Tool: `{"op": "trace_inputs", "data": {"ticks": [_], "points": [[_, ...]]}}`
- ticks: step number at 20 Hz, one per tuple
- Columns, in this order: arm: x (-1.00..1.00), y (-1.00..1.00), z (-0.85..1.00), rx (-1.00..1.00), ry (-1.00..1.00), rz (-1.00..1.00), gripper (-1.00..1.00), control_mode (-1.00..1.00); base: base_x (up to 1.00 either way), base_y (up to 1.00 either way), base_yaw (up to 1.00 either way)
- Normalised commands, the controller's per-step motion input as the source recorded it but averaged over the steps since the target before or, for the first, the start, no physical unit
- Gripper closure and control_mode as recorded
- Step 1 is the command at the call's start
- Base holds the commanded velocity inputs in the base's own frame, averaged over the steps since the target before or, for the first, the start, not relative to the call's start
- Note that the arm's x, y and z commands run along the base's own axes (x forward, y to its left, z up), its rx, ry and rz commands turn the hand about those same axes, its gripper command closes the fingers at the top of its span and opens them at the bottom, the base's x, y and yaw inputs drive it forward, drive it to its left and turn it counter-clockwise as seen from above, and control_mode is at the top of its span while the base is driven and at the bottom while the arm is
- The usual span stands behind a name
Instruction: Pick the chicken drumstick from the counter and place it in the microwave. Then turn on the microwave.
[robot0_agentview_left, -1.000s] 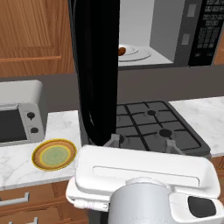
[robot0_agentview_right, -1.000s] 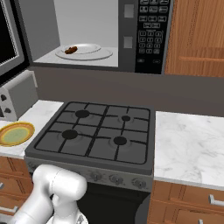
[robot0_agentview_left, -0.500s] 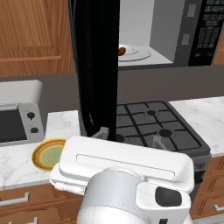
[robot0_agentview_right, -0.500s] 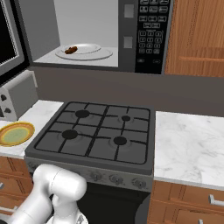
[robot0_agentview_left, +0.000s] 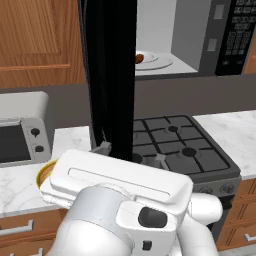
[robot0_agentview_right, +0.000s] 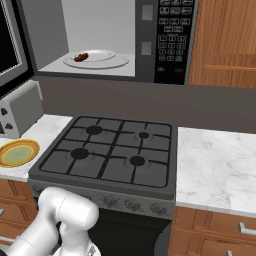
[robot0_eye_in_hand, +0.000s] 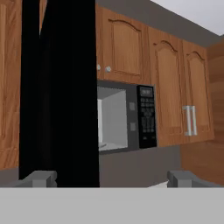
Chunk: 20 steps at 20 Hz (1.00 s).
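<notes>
The chicken drumstick (robot0_agentview_right: 81, 57) is lying on the turntable plate (robot0_agentview_right: 102, 58) inside the microwave (robot0_agentview_right: 150, 45), at nine o'clock. The gripper (robot0_agentview_left: 131, 154) is standing spread, holding nothing. Keypad (robot0_agentview_right: 172, 37) lettering is unreadable.

In the left base view the open microwave door (robot0_agentview_left: 112, 80) hides most of the chicken drumstick (robot0_agentview_left: 139, 58); we see only a brown sliver at the door's edge. The arm covers most of the yellow plate (robot0_agentview_left: 44, 173), and the toaster oven (robot0_agentview_left: 20, 130) is cut by the left edge. The microwave (robot0_agentview_right: 100, 37) loses its top to the frame. Keypad (robot0_agentview_right: 170, 37) markings are too small for us to read. In the hand view the door blocks the cavity's left part.
</notes>
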Motion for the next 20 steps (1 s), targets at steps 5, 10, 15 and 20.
{"op": "trace_inputs", "data": {"ticks": [5,10,15,20], "points": [[0.20,0.14,-0.09,0.00,0.00,-0.08,-1.00,-1.00,0.00,0.00,0.00],[0.22,0.13,-0.11,0.00,0.00,-0.08,-1.00,-1.00,0.00,0.00,0.00],[0.21,0.17,-0.15,0.00,0.00,-0.07,-1.00,-1.00,0.00,0.00,0.00],[0.19,0.20,-0.14,0.00,0.00,-0.07,-1.00,-1.00,0.00,0.00,0.00]]}}
